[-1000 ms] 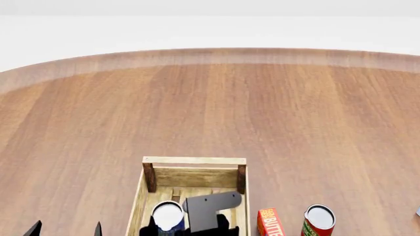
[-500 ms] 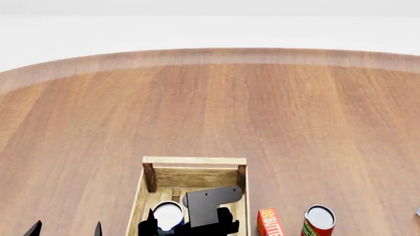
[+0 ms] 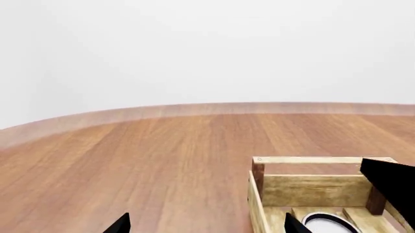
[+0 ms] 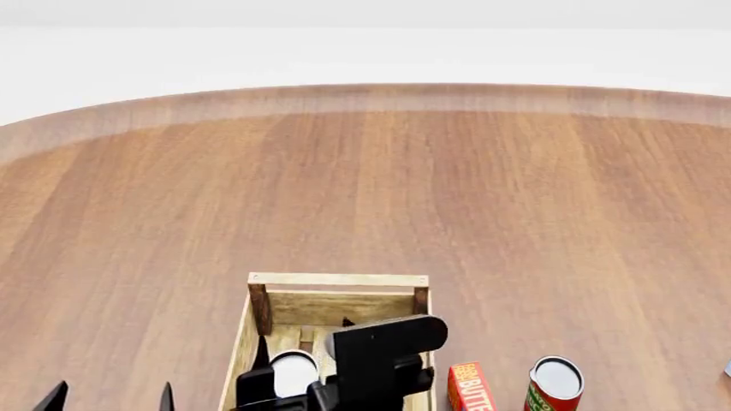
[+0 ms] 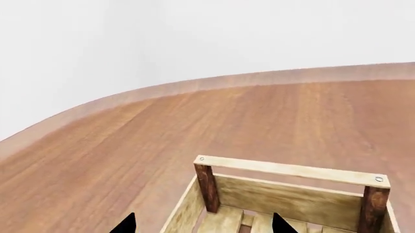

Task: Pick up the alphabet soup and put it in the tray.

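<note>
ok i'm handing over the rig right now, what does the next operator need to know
Jaws open and empty on the left gripper, low to the left of the tray.
Jaws open on the right gripper, nothing between them, over the tray.
The alphabet soup stands inside the tray, toward its left wall.
Done: placement looks complete.
Left: probably just back the right gripper out without knocking the soup.

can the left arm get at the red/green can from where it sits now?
Probably not directly. The left gripper sits at the near left; the red-and-green can stands far right, with the tray, the right arm over it and the butter box between them.
</note>
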Controlling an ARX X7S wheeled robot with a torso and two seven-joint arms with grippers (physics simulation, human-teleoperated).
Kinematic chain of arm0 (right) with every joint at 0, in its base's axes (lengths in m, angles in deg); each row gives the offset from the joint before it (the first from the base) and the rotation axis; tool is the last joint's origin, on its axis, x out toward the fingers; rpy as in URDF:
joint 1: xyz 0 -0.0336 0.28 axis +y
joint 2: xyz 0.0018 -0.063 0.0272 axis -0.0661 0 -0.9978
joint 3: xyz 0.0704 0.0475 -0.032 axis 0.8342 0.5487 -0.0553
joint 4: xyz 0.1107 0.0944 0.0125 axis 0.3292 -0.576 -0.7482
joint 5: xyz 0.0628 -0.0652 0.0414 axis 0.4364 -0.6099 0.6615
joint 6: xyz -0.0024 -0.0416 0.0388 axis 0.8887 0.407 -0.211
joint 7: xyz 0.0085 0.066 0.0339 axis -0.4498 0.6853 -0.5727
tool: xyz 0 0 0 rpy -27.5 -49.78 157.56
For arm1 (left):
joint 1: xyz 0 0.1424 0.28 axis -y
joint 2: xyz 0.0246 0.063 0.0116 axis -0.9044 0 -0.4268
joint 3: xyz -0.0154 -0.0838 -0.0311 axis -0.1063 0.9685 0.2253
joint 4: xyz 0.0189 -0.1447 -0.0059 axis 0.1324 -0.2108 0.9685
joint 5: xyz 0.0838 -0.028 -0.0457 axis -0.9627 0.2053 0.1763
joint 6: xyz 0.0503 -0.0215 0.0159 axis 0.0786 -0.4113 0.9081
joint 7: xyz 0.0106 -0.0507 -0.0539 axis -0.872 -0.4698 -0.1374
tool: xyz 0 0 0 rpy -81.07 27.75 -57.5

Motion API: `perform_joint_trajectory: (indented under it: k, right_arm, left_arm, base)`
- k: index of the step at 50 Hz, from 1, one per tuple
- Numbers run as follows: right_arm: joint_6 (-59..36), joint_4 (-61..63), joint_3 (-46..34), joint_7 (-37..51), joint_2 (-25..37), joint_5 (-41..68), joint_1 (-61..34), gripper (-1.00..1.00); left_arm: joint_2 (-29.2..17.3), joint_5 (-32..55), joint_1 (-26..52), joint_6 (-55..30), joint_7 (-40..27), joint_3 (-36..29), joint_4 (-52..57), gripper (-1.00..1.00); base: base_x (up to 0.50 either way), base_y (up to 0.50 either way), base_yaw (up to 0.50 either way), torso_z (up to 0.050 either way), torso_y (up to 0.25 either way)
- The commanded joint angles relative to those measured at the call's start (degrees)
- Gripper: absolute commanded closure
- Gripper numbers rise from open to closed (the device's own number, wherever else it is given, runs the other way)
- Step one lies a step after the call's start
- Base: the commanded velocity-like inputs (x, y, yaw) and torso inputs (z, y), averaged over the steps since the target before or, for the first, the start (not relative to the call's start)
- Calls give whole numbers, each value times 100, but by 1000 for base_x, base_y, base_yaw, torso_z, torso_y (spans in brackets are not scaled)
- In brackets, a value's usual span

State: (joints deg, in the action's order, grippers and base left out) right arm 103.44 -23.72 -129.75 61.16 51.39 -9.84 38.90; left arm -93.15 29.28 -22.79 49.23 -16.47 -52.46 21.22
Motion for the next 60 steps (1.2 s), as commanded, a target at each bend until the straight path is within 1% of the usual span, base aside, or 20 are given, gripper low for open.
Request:
perform_joint_trajectory:
  k: [1,11,25,42,60]
  right_arm:
    - [392,1271,-28,987,666,-676,95,-100]
    - [453,2220,-46,1729,1189,-1233,101,-100]
    - [390,3099,-25,2314,1627,-1689,52,-100]
    - [187,4182,19,2972,2059,-2237,-68,-100]
    - [-393,5390,13,3627,2408,-2700,-310,-100]
  left_arm:
    - [-61,69,-46,-80,-44,13,227,-100]
    - [-157,176,-105,-188,-96,60,554,-100]
    - [-327,286,-258,-363,-214,105,1208,-100]
    - [-519,383,-448,-505,-387,189,1947,-100]
    - [-730,528,-652,-648,-557,295,2745,-100]
  base:
    - [0,0,0,0,0]
    - [0,0,0,0,0]
    - [0,0,0,0,0]
    - [0,0,0,0,0]
    - [0,0,0,0,0]
